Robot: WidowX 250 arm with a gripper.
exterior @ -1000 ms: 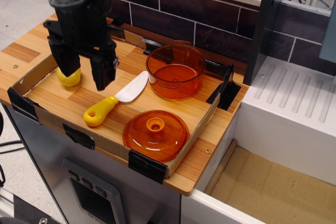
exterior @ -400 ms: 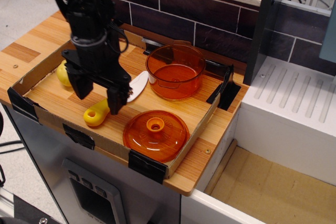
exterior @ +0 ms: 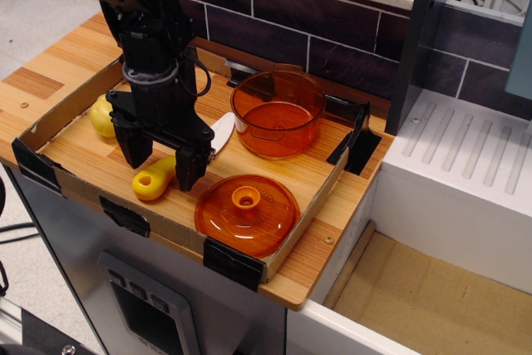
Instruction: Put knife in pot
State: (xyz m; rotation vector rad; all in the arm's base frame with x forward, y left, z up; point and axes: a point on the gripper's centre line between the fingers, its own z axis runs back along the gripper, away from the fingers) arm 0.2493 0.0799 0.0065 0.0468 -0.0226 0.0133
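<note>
Tray point(exterior: 312, 205): cardboard-walled, wood floor, on counter; holds all items below.
Arm + gripper point(exterior: 161, 162): black, now low over tray's front-left. 1.0 s ago it hung higher, nearer the yellow lump; 0.4 s ago further right and down; now lower again, jaws spread, one finger each side of knife handle, not yet closed on it. Judged: grasp approach nearly done, closing comes next.
Pot point(exterior: 277, 112): clear orange, upright, empty, back-centre; unmoved.
Lid point(exterior: 246, 214): flat orange w/ knob, front-centre, apart from pot; unmoved.
Knife point(exterior: 151, 180): flat on tray floor, yellow handle front-left, white blade pointing toward pot, partly hidden by gripper; same spot throughout.
Yellow lump point(exterior: 101, 115): left wall, behind gripper.
</note>
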